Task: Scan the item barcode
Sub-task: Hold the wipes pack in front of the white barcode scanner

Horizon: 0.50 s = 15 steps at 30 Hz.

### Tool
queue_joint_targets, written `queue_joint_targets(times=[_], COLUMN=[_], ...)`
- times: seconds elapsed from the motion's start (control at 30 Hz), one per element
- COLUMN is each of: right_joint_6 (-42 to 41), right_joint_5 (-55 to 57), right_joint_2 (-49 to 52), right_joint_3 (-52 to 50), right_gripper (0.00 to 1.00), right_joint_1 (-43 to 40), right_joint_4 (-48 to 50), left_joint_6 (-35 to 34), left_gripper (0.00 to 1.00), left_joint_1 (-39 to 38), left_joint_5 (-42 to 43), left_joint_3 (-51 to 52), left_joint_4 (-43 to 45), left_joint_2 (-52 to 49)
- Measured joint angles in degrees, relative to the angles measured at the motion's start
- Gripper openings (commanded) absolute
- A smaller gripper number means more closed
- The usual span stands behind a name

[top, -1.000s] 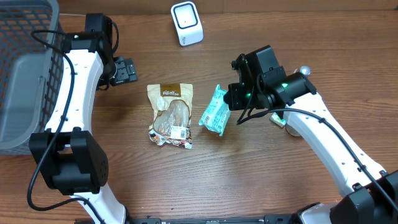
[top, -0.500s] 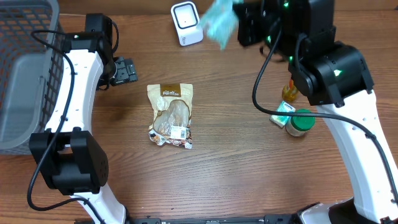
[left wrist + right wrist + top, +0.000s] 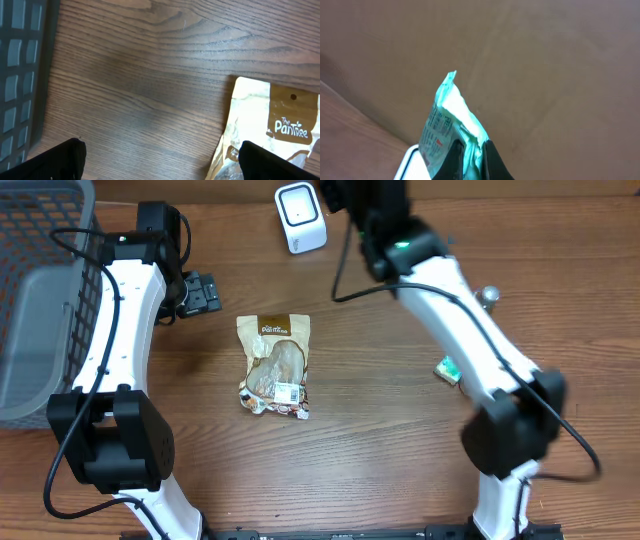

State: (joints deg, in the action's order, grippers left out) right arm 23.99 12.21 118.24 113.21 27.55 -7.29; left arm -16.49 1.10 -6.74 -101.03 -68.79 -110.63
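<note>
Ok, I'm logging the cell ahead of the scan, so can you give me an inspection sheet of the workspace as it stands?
Surface: dark wood-grain table.
Job's things: teal packet held up near the white scanner; brown pouch lying flat mid-table.
Clutter: small green item, partly hidden by the right arm.
Grippers: left gripper open and empty, beside the brown pouch; right gripper shut on the teal packet.
Cables: black cable along the left arm; another loops off the right arm.
Surroundings: grey wire basket at the table's left edge.
</note>
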Motion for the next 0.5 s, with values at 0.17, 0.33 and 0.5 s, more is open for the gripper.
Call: queue_joint_targets(times=[0.17,0.33,0.5], right_joint_6=[9.16,16.76,21.66], right_joint_5=[2.03,4.52,5.46], right_joint_2=[7.58,14.36,19.39], right_joint_3=[-0.07,-0.09,-0.09], right_gripper=[0.04,0.04,0.04], right_joint_1=[1.99,3.19,3.19], right_joint_4=[12.22,24.41,29.75], left_joint_6=[0.0,0.0,0.0], left_gripper=[0.99,1.0,1.0], left_joint_1=[0.0,0.0,0.0], left_joint_5=[0.0,0.0,0.0], left_joint_3=[0.0,0.0,0.0], left_joint_4=[0.02,0.02,0.0], left_joint_2=[0.0,0.0,0.0])
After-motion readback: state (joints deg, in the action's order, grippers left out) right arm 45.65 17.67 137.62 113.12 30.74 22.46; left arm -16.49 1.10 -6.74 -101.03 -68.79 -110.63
